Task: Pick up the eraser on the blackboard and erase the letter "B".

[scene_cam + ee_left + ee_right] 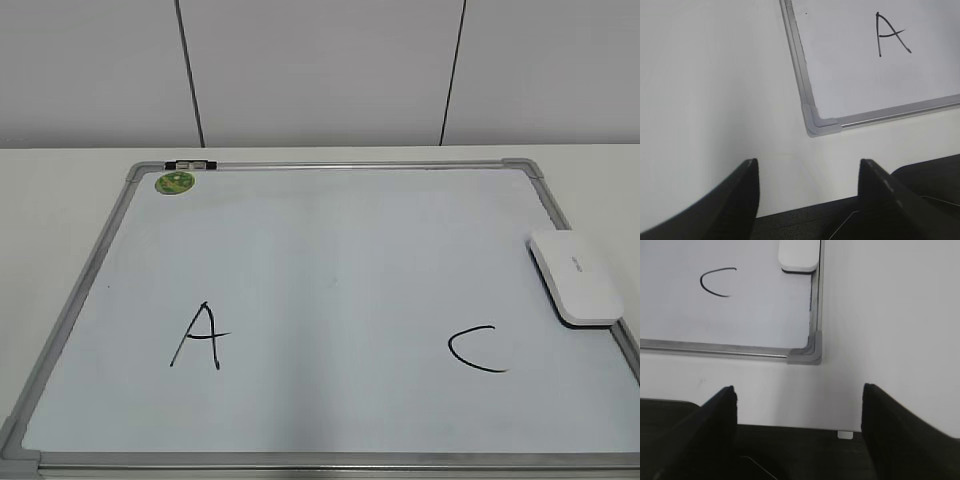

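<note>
Between "A" and "C", no "B" apparent; both hands spread, empty; eraser overhangs blackboard frame, might tip when gripped.

Left gripper and right gripper both idle – jaws spread wide, nothing between the fingers, each wrist pitched down and forward – neither touching anything.
</note>
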`<act>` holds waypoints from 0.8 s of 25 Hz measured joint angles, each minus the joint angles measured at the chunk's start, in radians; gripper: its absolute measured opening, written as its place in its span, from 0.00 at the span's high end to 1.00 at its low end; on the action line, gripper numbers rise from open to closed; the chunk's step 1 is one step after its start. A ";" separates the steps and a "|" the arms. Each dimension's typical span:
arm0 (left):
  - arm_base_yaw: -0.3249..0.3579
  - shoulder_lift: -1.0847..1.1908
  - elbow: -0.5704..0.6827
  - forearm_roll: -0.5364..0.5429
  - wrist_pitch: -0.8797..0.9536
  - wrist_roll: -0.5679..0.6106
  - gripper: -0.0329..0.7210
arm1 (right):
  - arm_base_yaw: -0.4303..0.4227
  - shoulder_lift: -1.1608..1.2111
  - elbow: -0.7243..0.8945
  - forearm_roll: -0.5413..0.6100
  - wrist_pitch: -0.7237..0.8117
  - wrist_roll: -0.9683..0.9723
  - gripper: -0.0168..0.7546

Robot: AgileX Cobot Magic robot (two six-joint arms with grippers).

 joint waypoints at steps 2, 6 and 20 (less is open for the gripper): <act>0.000 -0.022 0.047 0.002 -0.029 0.000 0.36 | 0.000 0.000 0.019 0.000 -0.007 0.000 0.21; 0.000 -0.052 0.117 0.011 -0.078 0.000 0.36 | 0.000 0.000 0.023 -0.002 -0.053 0.000 0.21; 0.000 -0.056 0.150 0.060 -0.104 -0.011 0.36 | 0.000 0.000 0.064 -0.002 -0.131 0.000 0.21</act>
